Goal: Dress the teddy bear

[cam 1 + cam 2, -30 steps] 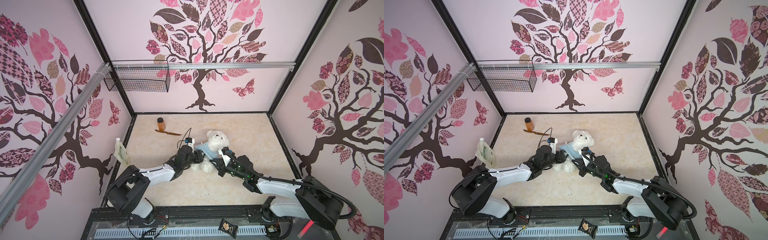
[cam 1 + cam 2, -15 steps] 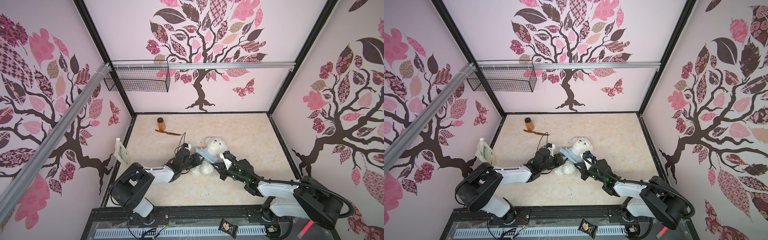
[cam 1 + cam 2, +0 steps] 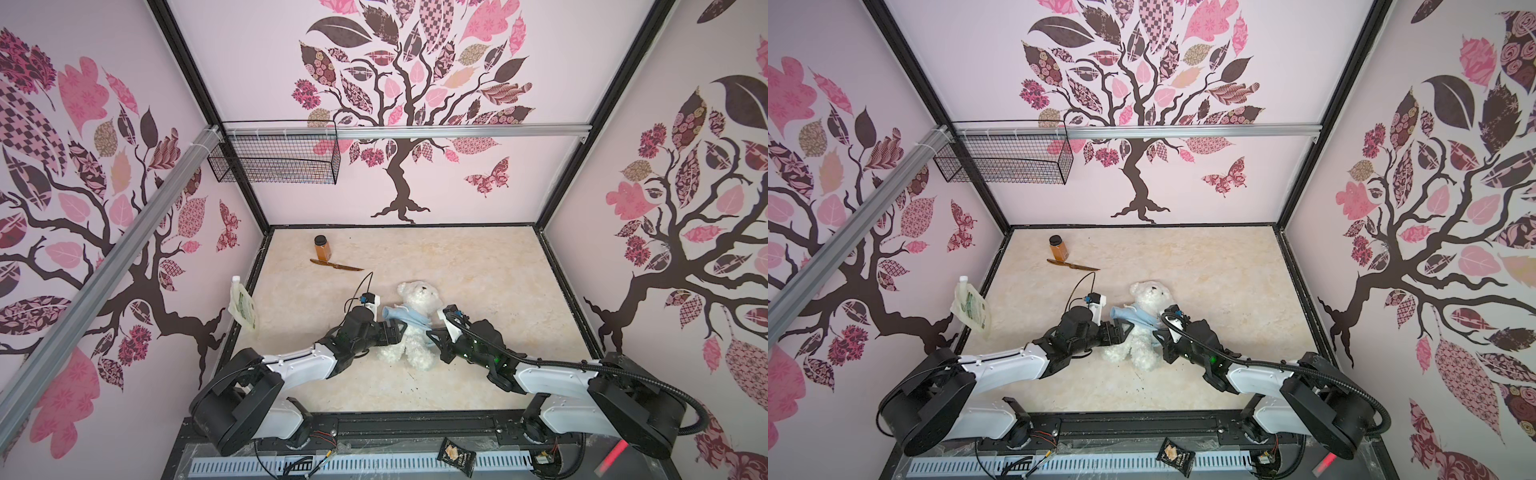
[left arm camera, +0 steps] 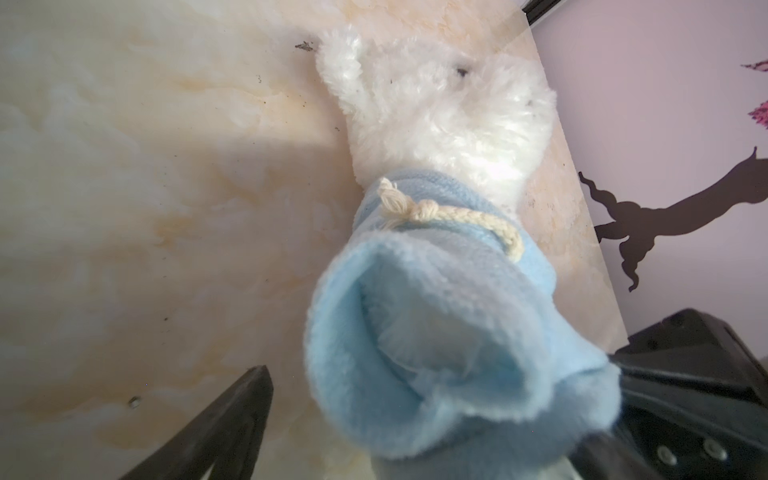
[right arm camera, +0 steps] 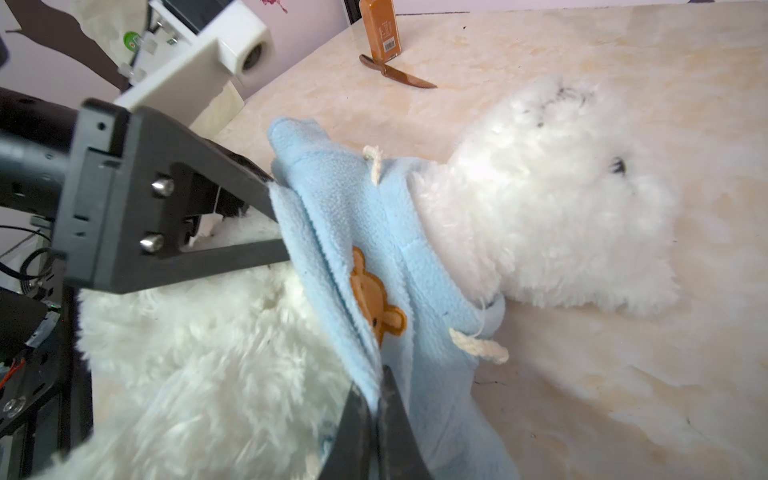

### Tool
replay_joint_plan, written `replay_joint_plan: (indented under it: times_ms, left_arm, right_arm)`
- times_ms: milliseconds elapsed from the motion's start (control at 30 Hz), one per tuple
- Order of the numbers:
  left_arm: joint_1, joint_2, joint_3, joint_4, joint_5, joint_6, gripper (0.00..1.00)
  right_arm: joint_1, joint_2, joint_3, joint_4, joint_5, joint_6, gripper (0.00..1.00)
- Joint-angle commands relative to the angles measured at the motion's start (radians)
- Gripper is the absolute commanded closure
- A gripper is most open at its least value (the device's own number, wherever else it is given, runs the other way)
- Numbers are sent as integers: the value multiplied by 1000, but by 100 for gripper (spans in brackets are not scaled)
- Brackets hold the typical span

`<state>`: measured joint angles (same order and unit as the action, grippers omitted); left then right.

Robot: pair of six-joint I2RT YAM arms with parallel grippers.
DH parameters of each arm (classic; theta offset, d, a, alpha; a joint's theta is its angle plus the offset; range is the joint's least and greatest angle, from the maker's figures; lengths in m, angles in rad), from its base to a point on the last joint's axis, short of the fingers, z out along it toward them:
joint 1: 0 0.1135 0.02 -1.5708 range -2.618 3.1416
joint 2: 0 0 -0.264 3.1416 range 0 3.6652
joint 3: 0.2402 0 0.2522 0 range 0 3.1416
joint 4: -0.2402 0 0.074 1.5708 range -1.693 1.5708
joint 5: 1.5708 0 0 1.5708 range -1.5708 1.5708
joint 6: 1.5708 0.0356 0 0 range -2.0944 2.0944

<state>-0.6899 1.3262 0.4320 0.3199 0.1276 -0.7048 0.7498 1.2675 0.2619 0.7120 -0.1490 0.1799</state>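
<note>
From my left wrist the sleeve mouth of the blue shirt [image 4: 449,332] blurs up close and covers the teddy bear [image 4: 436,108] below the head; both fingers [image 4: 232,424] of my left claw [image 4: 438,365] run off the frame. From my right wrist, my right claw [image 5: 374,386] is cut off too (only its pinched tips show), as are the bear's legs and the top of the jar [image 5: 380,29]. In both top views those tips, at the bear's 3 o'clock, are too small to make out.
</note>
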Motion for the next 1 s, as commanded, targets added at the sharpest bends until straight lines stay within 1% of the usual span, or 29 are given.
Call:
replay_joint_plan:
  times_ms: [0, 67, 167, 233, 333, 433, 500, 600, 733, 833, 900, 967]
  left_arm:
    - [12, -88, -36, -39, -4, 140, 4]
    - [12, -140, -46, -57, 17, 173, 3]
    - [11, -193, -50, -70, 42, 179, 3]
    - [14, -217, -41, -96, 5, 152, 3]
    - [62, -257, -24, -191, -46, 97, 4]
    - [143, -278, -12, -265, -29, 35, 7]
    - [167, -280, 2, -323, -34, 25, 8]
    - [168, -276, 39, -413, -44, 27, 11]
    - [166, -275, 58, -444, 9, 42, 14]
    - [166, -281, 64, -465, 25, 46, 19]
    - [164, -289, 59, -455, 43, 57, 25]
    - [161, -296, 58, -434, 64, 64, 33]
  right_arm:
    - [-1, 27, 43, -83, 14, -44, 98]
    - [0, 39, 55, -101, 11, -58, 96]
    - [0, 43, 71, -124, 18, -85, 90]
    - [0, 36, 86, -156, 26, -112, 84]
    - [0, 22, 113, -207, 23, -151, 70]
    - [6, 12, 136, -237, 10, -187, 60]
    - [28, 10, 150, -258, 43, -225, 55]
    - [74, 23, 178, -287, 112, -293, 50]
    - [105, 73, 225, -304, 156, -321, 48]
    - [112, 100, 251, -293, 159, -330, 50]
    - [113, 115, 265, -291, 160, -332, 53]
    - [114, 126, 271, -294, 166, -333, 61]
